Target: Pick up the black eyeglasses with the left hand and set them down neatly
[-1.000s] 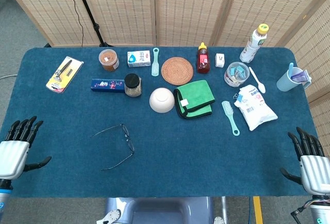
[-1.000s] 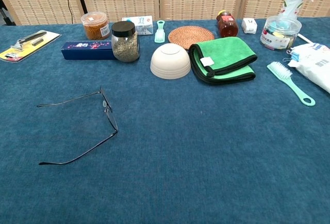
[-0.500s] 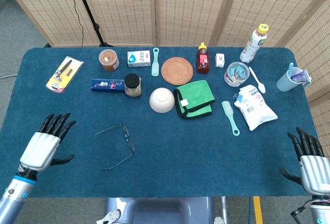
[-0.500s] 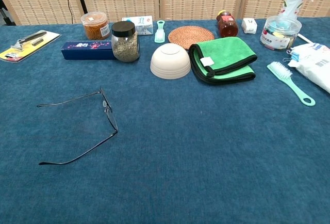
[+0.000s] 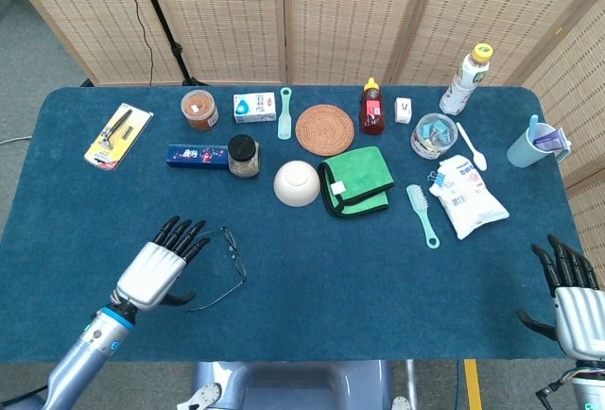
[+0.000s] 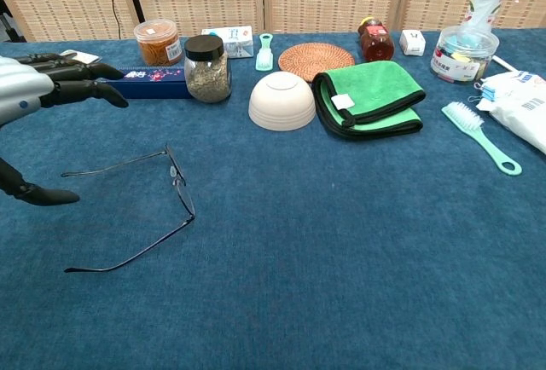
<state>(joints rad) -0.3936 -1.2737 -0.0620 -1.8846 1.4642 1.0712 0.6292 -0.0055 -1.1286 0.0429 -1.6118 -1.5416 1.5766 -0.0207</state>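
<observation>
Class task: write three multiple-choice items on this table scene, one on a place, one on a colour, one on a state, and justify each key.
1. What lies directly right of the white bowl?
A. folded cloth
B. woven coaster
C. spoon

2. What colour is the folded cloth?
A. red
B. green
C. white

3. The left hand is:
A. holding the eyeglasses
B. open above the eyeglasses
C. pressed on the bowl

Key: 1 A, the cloth adjoins the bowl's right side. 2 B, it is green with dark trim. 3 B, fingers are spread and the eyeglasses lie flat on the table.
</observation>
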